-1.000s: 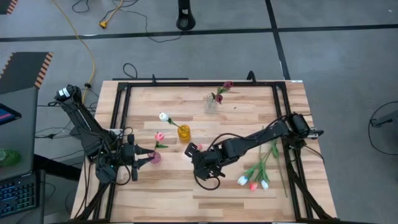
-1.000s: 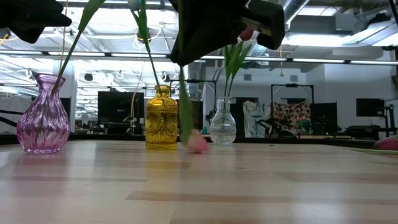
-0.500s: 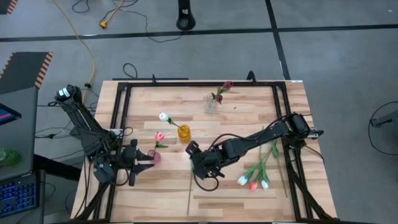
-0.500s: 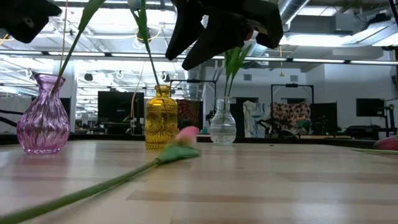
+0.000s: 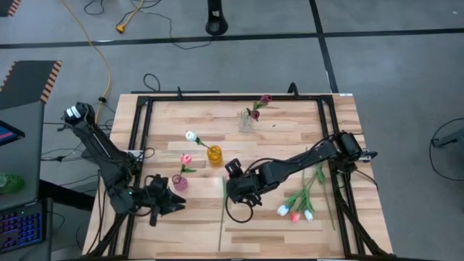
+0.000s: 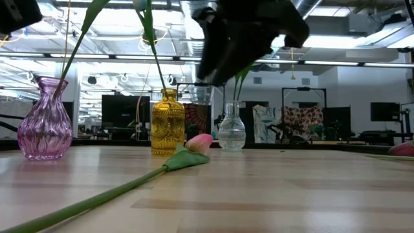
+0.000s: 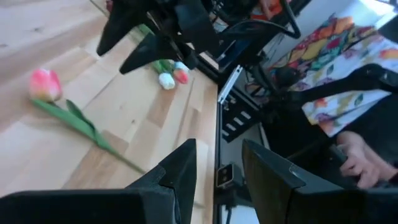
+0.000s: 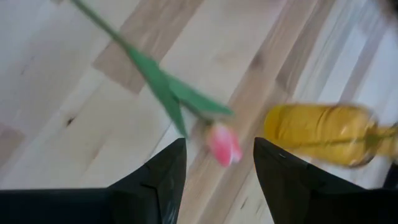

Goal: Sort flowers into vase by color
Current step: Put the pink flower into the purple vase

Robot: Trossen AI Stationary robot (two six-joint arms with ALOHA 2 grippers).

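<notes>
One pink tulip with long green stem point(image 6: 194, 144) lies flat mid-frame on wooden table point(image 6: 310, 194), likely awaiting a regrip; right gripper point(image 8: 214, 163) hangs open, empty, above; left gripper point(image 7: 217, 169) open, lower left

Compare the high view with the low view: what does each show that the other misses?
Only the high view shows the loose flowers lying by the right arm, and both grippers: left gripper near the table's front-left, right gripper above the dropped tulip, jaws open. Only the low view shows the room behind. Both show the purple vase, yellow vase and clear vase.
</notes>
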